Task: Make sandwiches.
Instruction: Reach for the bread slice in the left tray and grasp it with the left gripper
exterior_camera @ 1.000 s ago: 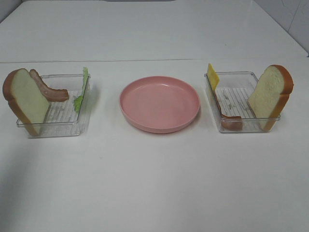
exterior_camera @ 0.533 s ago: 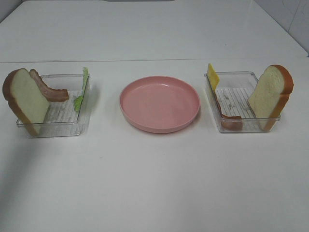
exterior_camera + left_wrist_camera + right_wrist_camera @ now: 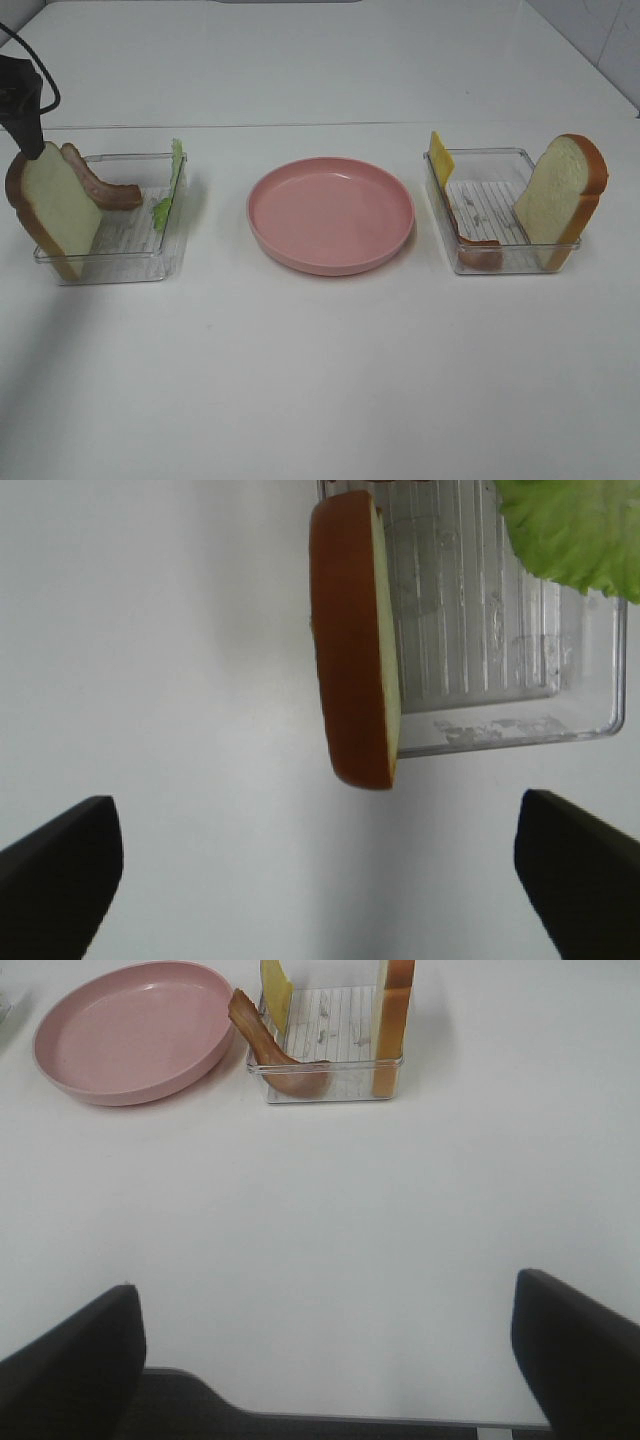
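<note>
Wide-open, empty left pincer [image 3: 320, 880] near leaning bread slice [image 3: 352, 640], right pincer [image 3: 325, 1360] equally wide, holding nothing

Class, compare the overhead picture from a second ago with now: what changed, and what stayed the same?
The left pincer has come into view at the far left, open and empty, above the bread slice leaning in the left tray. Nothing else moved: the pink plate and right tray stayed put.

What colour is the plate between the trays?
The plate is plain pink, clearest in the exterior high view.
</note>
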